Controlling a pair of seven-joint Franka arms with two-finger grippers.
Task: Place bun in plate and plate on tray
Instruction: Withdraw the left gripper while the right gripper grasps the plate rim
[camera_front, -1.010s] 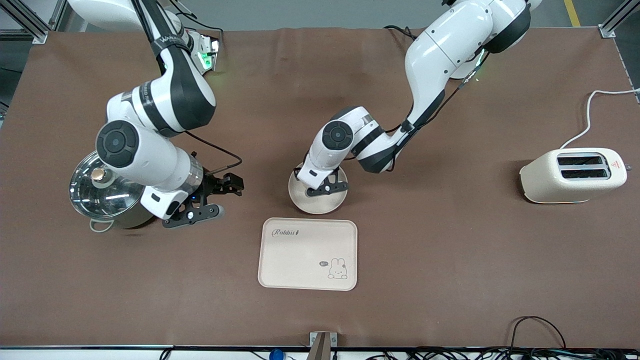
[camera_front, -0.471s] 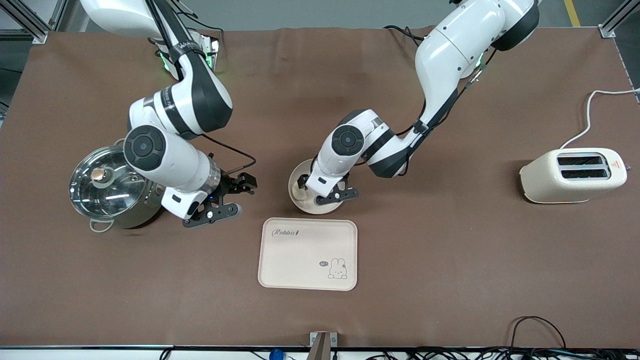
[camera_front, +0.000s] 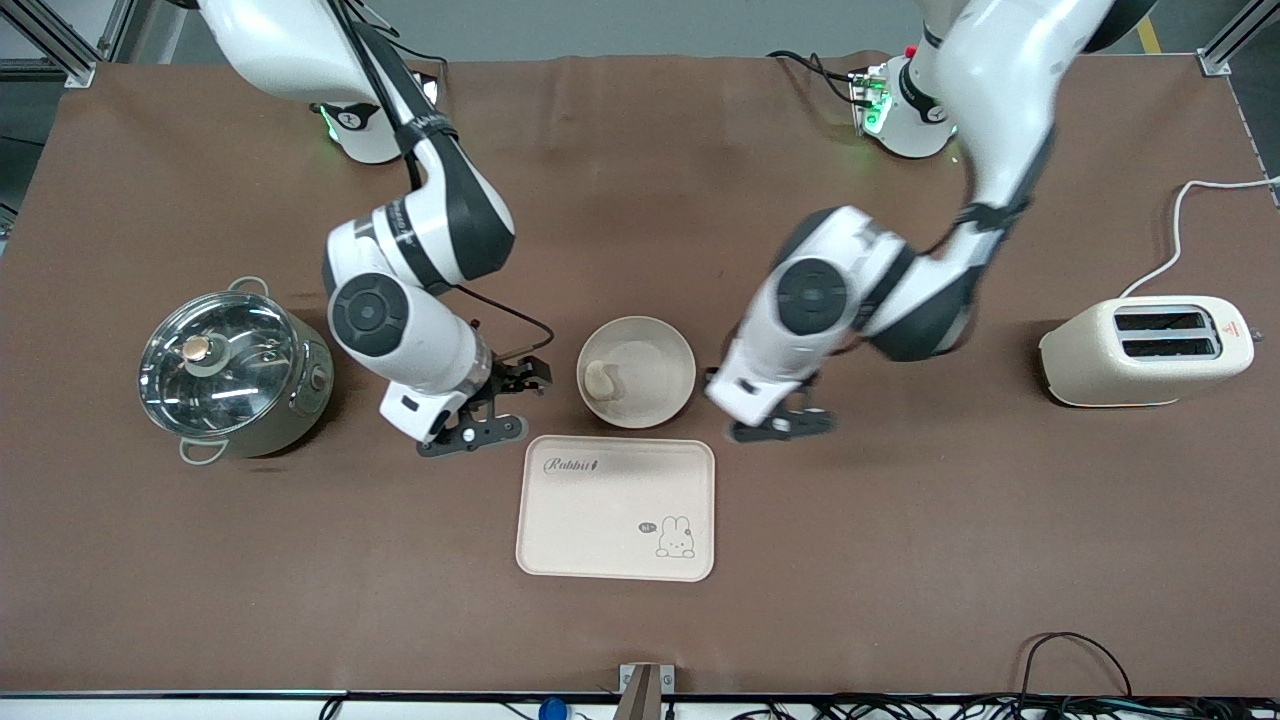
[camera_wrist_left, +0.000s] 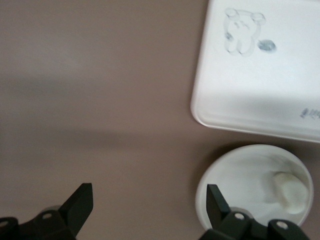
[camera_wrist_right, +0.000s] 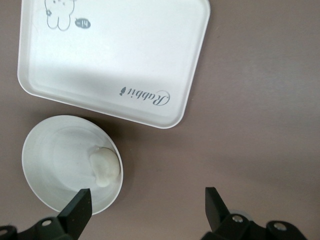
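With the bun (camera_front: 600, 379) loose in the plate (camera_front: 660, 350) (just beside the tray (camera_front: 615, 520)), my open right gripper (camera_front: 487, 408) and open left gripper (camera_front: 775, 415) flank it; a tilted lift could roll it out.

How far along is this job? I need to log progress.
Done: the bun lies in the plate. In hand: nothing; the left gripper and the right gripper are both open, flanking the plate over the table. Left: the plate sits on the table beside the tray, not on it.
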